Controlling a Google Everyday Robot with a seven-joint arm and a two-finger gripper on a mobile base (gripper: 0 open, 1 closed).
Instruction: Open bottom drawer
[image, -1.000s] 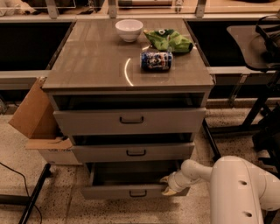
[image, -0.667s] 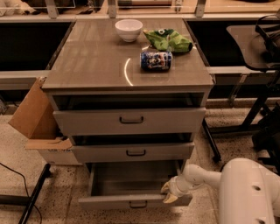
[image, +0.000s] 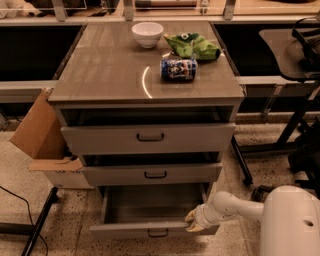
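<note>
The bottom drawer (image: 125, 231) is the lowest of three grey fronts on the cabinet. It stands pulled out toward me, and its empty inside (image: 150, 202) shows. A small dark loop handle (image: 158, 233) sits at the centre of its front. My gripper (image: 192, 222), on a white arm coming from the lower right, is at the right end of the drawer front, at its top edge.
The middle drawer (image: 152, 174) and top drawer (image: 148, 137) are slightly ajar. On the cabinet top are a white bowl (image: 147, 34), a green chip bag (image: 194, 46) and a lying can (image: 178, 69). A cardboard box (image: 42, 140) stands left; chair legs (image: 280, 145) stand right.
The bottom drawer has slid further out toward me, and my gripper has moved with its right end, down and nearer.
</note>
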